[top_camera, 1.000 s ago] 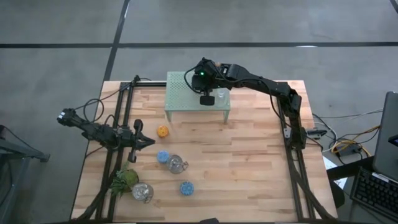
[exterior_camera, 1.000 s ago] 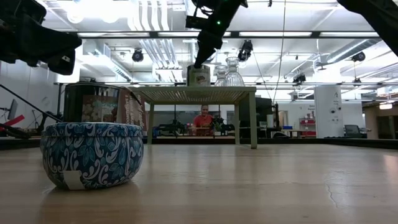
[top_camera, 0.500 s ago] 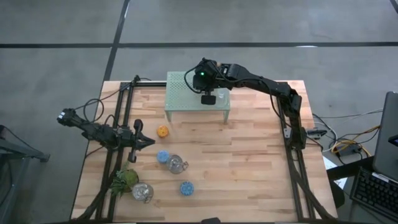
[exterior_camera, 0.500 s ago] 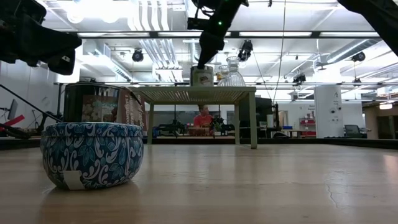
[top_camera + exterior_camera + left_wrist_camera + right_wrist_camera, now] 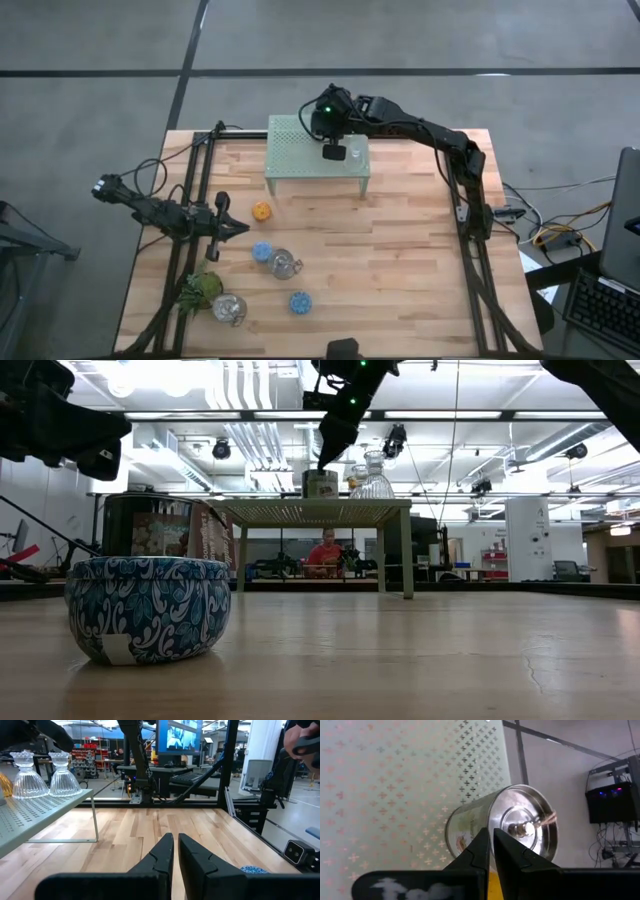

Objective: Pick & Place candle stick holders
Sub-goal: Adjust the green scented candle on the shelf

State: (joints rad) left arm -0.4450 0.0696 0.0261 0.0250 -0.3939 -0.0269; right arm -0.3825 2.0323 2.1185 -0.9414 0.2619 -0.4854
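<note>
A silvery metal holder (image 5: 506, 831) stands upright on the pale-green mesh stand (image 5: 300, 150), beside two clear glass holders (image 5: 37, 776). Down on the desk (image 5: 400, 260) lie an orange one (image 5: 262, 211), two blue ones (image 5: 262, 251) and (image 5: 300, 301), and two more silvery ones (image 5: 283, 264) and (image 5: 228, 308).

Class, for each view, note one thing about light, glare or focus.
High view: even light, soft shadows under the mesh stand. Low view: ceiling lights blow out to white; the near blue holder stays sharp. Right wrist view: glare on the silvery holder. Left wrist view: clear glass holders catch highlights.
</note>
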